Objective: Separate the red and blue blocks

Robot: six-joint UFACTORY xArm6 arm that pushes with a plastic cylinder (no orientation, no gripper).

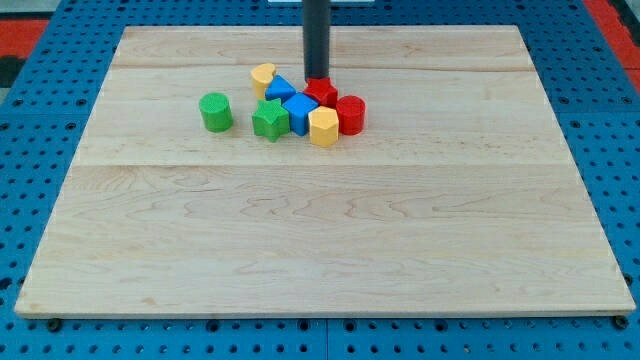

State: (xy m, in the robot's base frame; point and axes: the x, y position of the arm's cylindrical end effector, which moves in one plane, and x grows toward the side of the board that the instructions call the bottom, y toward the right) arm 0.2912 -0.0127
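Touching the red star block [321,90], my tip [316,79] stands beside the blue triangular block [281,88]; the tool's state cannot be told.

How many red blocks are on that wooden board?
2. One red block sits at the cluster's top, right beside my tip. The other, a red cylinder, is at the cluster's right edge. The rod may hide part of the first.

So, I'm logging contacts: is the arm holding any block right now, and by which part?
Nothing is held; the rod cannot grip. My tip stands at the top edge of the red star block, right of the blue triangle block.
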